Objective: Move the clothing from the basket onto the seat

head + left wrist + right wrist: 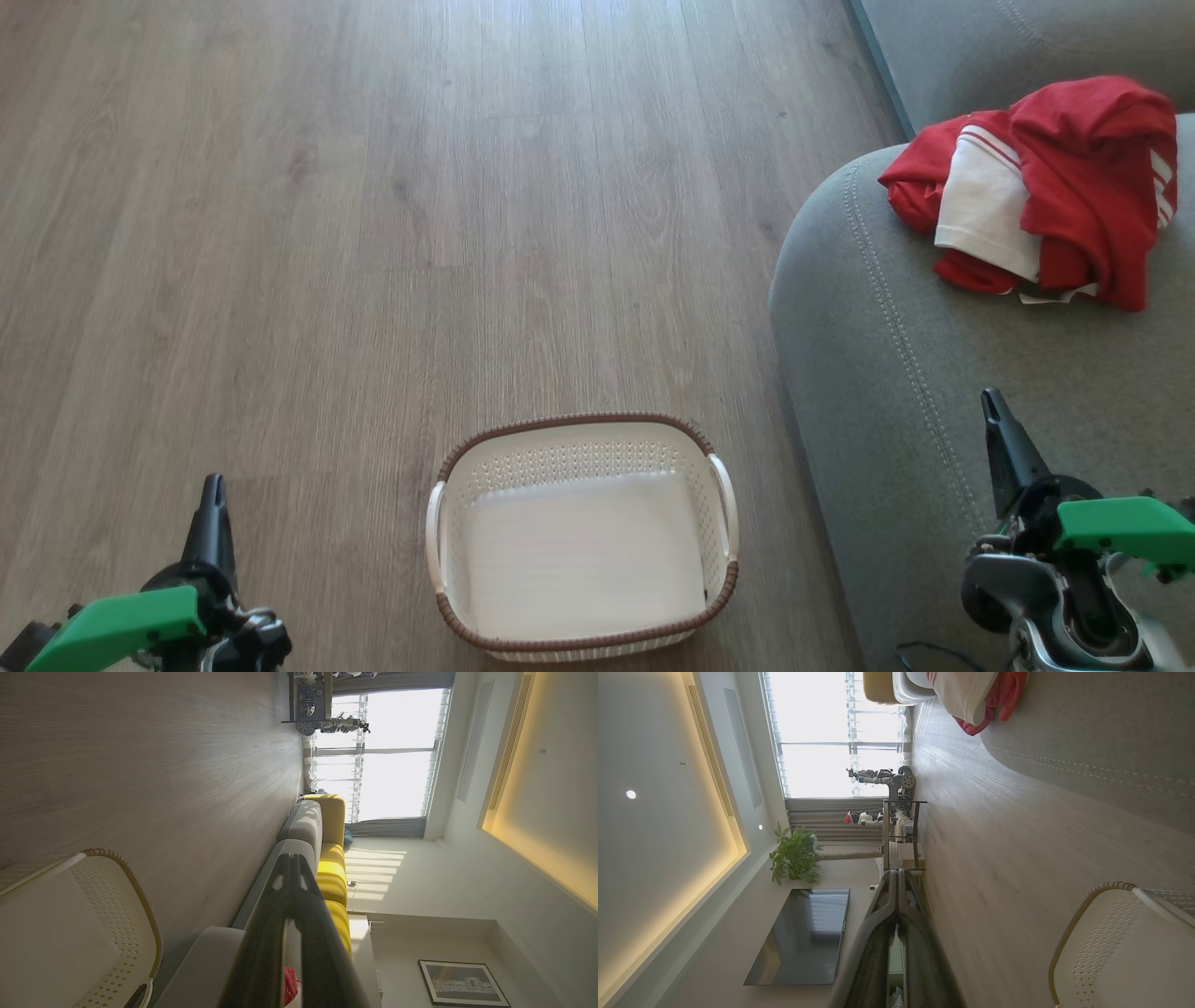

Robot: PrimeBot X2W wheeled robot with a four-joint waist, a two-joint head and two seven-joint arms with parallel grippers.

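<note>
Grey-brown wood-grain plank floor (pixel 373 233), matte, lit from a big window (pixel 397 765). White perforated plastic basket (pixel 579 425): rounded rectangle, brown woven-look rim, two white side handles. It stands on the floor between the arms, and its smooth white bottom shows bare. Grey fabric sofa seat (pixel 887 373) at right, rounded edge, double line of pale stitching. The clothing (pixel 1074 177), soft red garments with white panels and striped trim, lies in a crumpled heap on the seat, well apart from both sets of fingers. Left gripper (pixel 215 481) over the floor, fingers pressed together, nothing between them. Right gripper (pixel 990 397) over the seat's edge, fingers likewise closed on nothing.
</note>
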